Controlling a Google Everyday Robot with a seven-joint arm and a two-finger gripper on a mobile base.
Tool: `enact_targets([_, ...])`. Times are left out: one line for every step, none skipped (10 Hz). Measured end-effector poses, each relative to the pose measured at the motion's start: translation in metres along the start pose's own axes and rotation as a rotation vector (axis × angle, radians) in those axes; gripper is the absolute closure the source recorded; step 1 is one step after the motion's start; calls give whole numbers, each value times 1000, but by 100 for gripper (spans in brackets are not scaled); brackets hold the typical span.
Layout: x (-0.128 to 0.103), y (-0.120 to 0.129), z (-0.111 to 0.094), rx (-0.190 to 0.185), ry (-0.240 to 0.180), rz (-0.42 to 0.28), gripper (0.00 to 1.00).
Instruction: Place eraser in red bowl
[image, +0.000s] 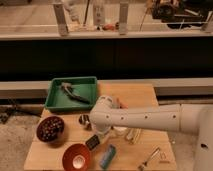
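Our gripper (96, 135) hangs under the bend of the white arm (145, 119), right over the eraser (93, 143). The eraser hangs in the gripper, off the table, just beside the far right rim of the red bowl (76, 156). A blue pad (107, 156) lies just to the right, a maroon bowl (50, 129) to the left and a green tray (71, 94) farther back. The other things rest on a wooden table (150, 95) before a dark wall.

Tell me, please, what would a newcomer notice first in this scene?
The big white robot arm reaches across the wooden table from the right, and its end effector hangs at the front left, just above the small black eraser. Next to the eraser sits the glossy red bowl, near the front edge; a green tray lies at the back left.
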Motion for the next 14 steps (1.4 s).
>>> enact_targets([-1,-1,-8,-3,6,0,100])
enact_targets([-3,-1,-15,-2,9,0,100])
enact_targets([-10,-5,-27,9,13,-21,100])
enact_targets([-20,-10,-33,21,13,-50,100])
enact_targets([-29,-12,-39,32,8,-81,100])
enact_targets([-35,-13,-42,38,3,-108,100])
enact_targets([-41,-14,-45,43,-1,-133,100])
enact_targets([-53,-15,-45,35,-11,-166,100])
enact_targets([-64,-17,-42,28,-19,-193,100])
enact_targets([-80,-19,-33,18,-24,-233,100])
enact_targets([-93,-22,-29,11,-23,-267,100])
enact_targets([-106,-24,-28,3,-25,-297,100])
enact_targets([-114,-23,-28,-4,-24,-312,96])
enact_targets([-118,-21,-28,-7,-21,-321,90])
